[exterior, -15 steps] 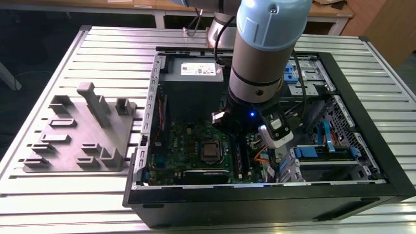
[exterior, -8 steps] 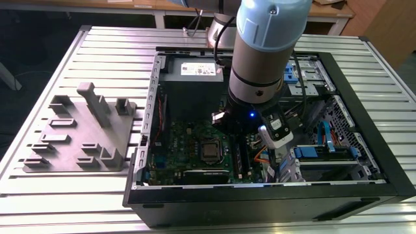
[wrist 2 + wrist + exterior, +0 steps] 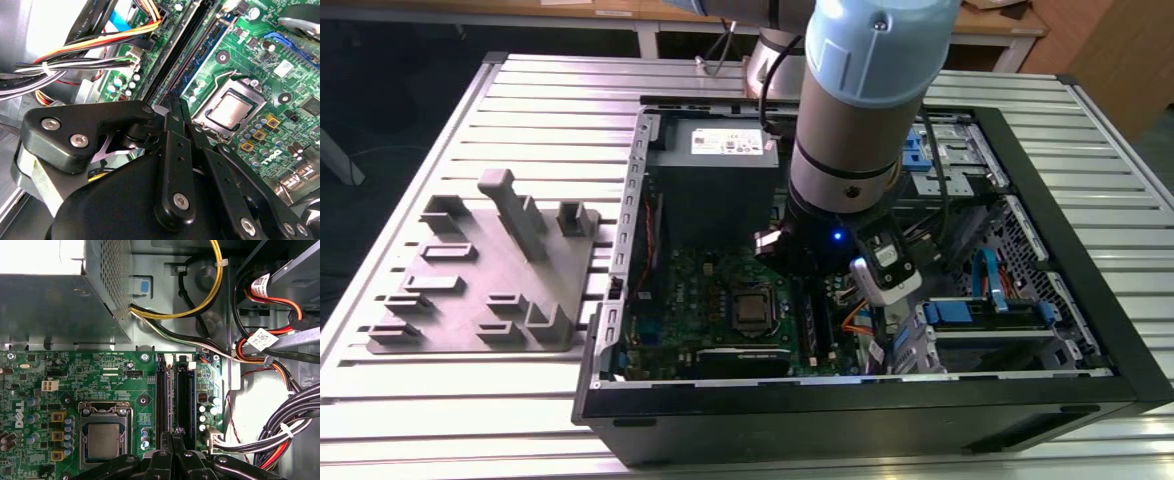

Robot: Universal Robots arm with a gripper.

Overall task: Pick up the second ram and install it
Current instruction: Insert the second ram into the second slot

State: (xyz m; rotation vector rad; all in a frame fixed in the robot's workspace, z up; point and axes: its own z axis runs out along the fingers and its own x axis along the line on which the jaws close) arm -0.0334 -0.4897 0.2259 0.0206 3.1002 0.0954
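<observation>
The tool [image 3: 172, 437], fingers pinched together, hovers low over the slots [image 3: 172, 390] where the ram [image 3: 168, 395] seems seated, so any press should stay square and even.

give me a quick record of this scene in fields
setting: open computer case on a slatted metal table
arm: reaching down into the case
tool: fingertips close together over the memory slots, beside the processor socket
ram stick: cannot tell whether the tool holds one
outside case: grey plastic fixture, on the exterior view's left
</observation>
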